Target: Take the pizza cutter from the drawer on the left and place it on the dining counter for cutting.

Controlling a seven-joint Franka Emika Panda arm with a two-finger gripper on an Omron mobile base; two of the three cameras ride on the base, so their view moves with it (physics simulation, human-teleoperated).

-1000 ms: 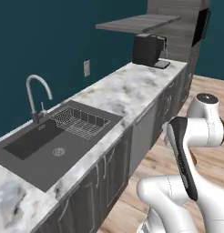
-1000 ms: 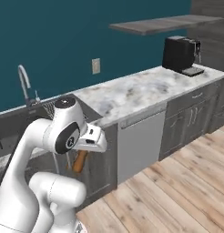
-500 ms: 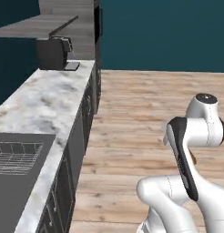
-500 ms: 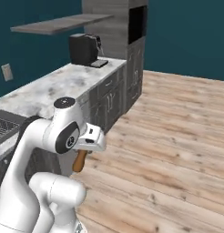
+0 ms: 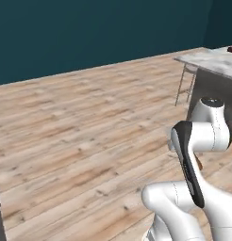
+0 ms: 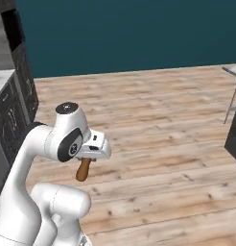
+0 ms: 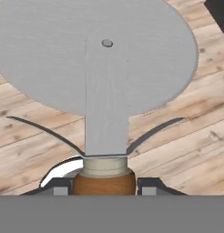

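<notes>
The tool (image 7: 104, 187) is clamped on the pizza cutter (image 7: 98, 63), its two fingertips (image 7: 60, 190) pressed against either side of the brown wooden handle at the bottom centre of the hand view. The round grey blade spreads across the top of that frame, above wooden floor (image 7: 186, 136). In the right base view the cutter's handle (image 6: 84, 169) hangs below the wrist at centre left. In the left base view, the marble tabletop (image 5: 213, 62) sits at the upper right edge.
</notes>
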